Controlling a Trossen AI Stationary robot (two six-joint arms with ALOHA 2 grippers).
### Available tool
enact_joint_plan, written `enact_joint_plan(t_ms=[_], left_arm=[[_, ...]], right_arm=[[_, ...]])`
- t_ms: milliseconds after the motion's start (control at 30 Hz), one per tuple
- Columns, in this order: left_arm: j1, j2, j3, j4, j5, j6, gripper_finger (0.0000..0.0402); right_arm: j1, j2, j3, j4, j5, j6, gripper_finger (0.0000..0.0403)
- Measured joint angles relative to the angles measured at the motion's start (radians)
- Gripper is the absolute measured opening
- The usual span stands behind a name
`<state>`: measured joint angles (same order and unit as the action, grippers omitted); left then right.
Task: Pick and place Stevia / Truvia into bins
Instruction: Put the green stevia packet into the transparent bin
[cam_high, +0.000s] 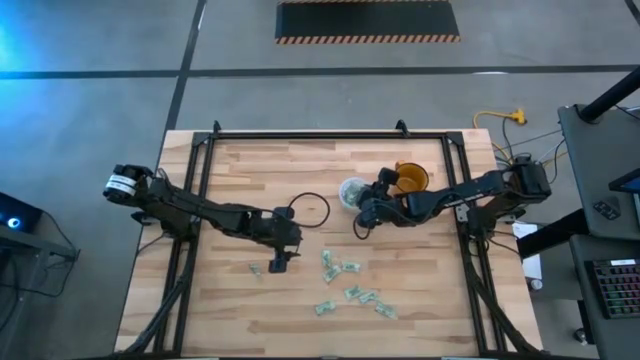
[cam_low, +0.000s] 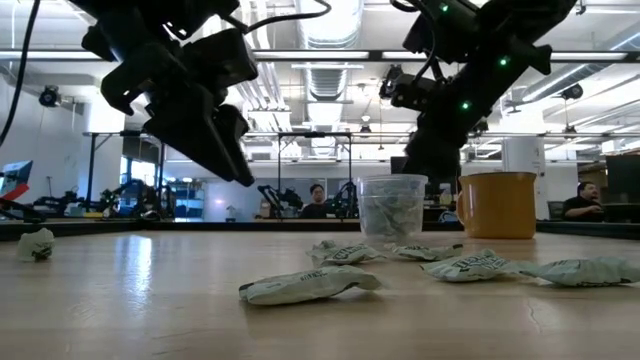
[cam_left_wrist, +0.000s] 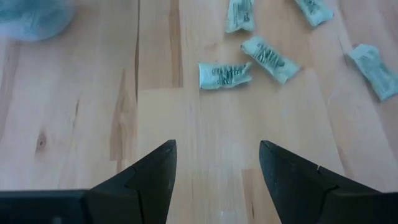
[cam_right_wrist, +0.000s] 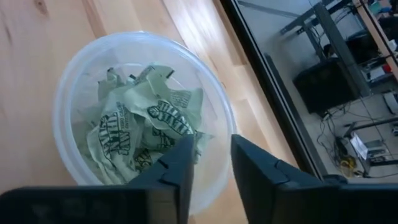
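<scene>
Risk: the right gripper, poised over the clear cup with fingers parted slightly and nothing between them, could clip the rim and tip the cup. The left gripper, fingers released, hangs above the worktop; the nearest Stevia sachet lies ahead at 12 o'clock, untouched.

You have loose Stevia sachets scattered on the desk; more lie in the clear cup, just left of the orange cup.
</scene>
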<state>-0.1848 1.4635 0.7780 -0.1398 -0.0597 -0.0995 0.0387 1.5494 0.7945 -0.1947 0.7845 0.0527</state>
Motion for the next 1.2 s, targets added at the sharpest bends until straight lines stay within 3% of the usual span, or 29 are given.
enact_joint_plan(t_ms=[233, 533, 800, 1200], left_arm=[[-0.012, 0.0, 0.0, -0.174, 0.001, -0.183, 0.0212], [-0.1, 0.0, 0.0, -0.32, -0.03, -0.464, 0.0212], [-0.235, -0.001, 0.001, -0.325, -0.034, -0.496, 0.0212], [-0.341, -0.048, 0.016, -0.479, -0.029, -0.498, 0.0212]], right_arm=[[0.034, -0.077, 0.003, -0.081, 0.001, 0.002, 0.0135], [0.152, -0.279, 0.002, -0.223, 0.001, 0.127, 0.0135], [0.281, -0.386, -0.009, -0.25, 0.001, 0.176, 0.0139], [0.308, -0.339, -0.01, -0.236, 0.001, 0.179, 0.0136]])
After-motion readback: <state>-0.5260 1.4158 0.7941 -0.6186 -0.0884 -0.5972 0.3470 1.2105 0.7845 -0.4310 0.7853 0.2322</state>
